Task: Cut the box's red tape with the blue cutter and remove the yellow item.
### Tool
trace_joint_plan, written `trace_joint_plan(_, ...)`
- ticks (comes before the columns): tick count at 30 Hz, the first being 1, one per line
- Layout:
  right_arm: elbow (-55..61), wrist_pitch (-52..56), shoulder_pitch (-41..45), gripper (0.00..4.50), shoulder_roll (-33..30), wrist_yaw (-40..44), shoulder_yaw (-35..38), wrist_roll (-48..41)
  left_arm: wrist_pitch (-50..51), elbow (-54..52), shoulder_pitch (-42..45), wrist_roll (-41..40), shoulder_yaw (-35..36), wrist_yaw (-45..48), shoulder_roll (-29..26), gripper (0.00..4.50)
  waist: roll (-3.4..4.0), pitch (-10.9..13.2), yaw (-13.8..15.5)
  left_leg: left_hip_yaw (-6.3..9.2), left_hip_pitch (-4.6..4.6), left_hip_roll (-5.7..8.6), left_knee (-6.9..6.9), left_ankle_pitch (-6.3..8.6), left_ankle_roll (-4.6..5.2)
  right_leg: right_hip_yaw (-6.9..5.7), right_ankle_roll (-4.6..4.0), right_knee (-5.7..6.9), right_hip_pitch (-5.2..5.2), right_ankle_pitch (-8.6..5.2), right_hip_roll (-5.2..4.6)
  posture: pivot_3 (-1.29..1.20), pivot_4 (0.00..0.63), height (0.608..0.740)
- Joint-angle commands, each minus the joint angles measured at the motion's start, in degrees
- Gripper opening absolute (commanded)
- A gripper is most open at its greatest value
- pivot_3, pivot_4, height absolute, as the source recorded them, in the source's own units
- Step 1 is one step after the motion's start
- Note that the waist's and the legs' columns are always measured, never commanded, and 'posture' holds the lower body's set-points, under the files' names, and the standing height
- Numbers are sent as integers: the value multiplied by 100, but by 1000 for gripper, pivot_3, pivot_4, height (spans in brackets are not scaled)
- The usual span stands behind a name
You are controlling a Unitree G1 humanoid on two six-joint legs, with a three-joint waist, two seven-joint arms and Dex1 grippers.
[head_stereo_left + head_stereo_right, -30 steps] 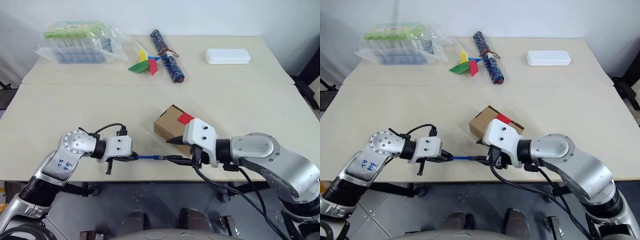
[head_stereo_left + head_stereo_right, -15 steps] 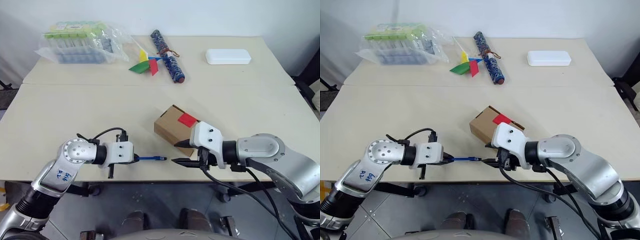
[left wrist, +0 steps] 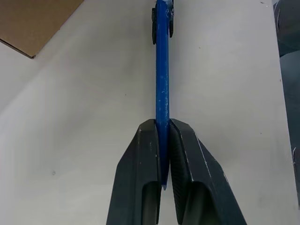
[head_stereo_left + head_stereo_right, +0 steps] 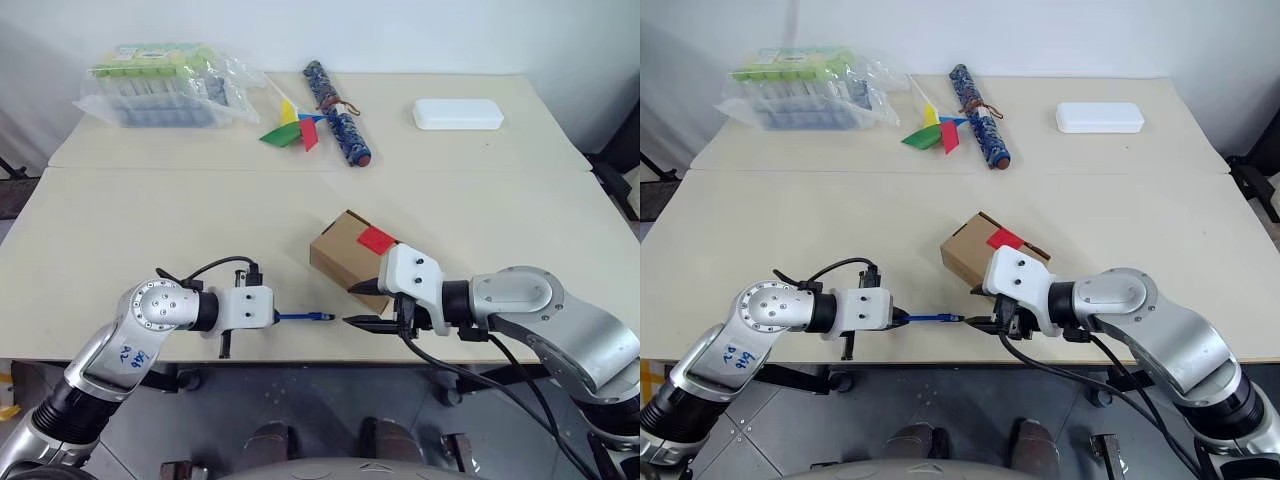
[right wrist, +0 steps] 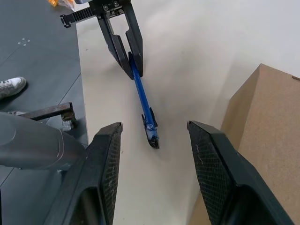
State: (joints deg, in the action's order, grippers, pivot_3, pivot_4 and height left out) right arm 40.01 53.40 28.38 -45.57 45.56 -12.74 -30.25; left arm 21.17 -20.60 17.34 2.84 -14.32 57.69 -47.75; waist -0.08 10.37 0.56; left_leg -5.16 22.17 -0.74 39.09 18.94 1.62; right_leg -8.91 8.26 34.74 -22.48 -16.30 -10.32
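My left fingers (image 3: 161,140) are clamped on one end of the blue cutter (image 4: 303,317), which sticks out level above the table just inside the front edge, its dark tip pointing toward my right side. My right fingers (image 5: 154,136) stand apart with nothing between them — the cutter's tip lies just short of them, not touching. The box (image 4: 345,250) sits on the table just behind my right hand, the red tape (image 4: 376,239) on its top face. Farther back lie a paper pinwheel (image 4: 288,130), a blue patterned roll (image 4: 335,110), a bag of tubes (image 4: 160,85) and a white case (image 4: 457,113)
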Motion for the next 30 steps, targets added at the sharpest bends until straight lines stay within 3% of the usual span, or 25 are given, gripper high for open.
trace_joint_plan(1,28,-158,-17,2257,-43,32,101,45,232,139,-256,327,-471,99,-91,1263,2,-3,0,0,0,0,0,0,0,0,0,0,0,0,0,0,150,740)
trace_joint_plan(12,-80,-320,-12,2257,-83,70,105,82,292,-355,-624,224,-301,44,-129,4309,12,-11,-3,-2,-2,0,-1,4,4,0,0,-1,0,0,0,0,150,740)
trace_joint_plan(30,-480,-605,133,2257,9,268,-15,327,1094,-1096,-1123,-387,-76,144,-414,4309,12,-11,-20,-4,-1,-4,-1,7,5,-1,0,-5,-1,0,0,0,150,740)
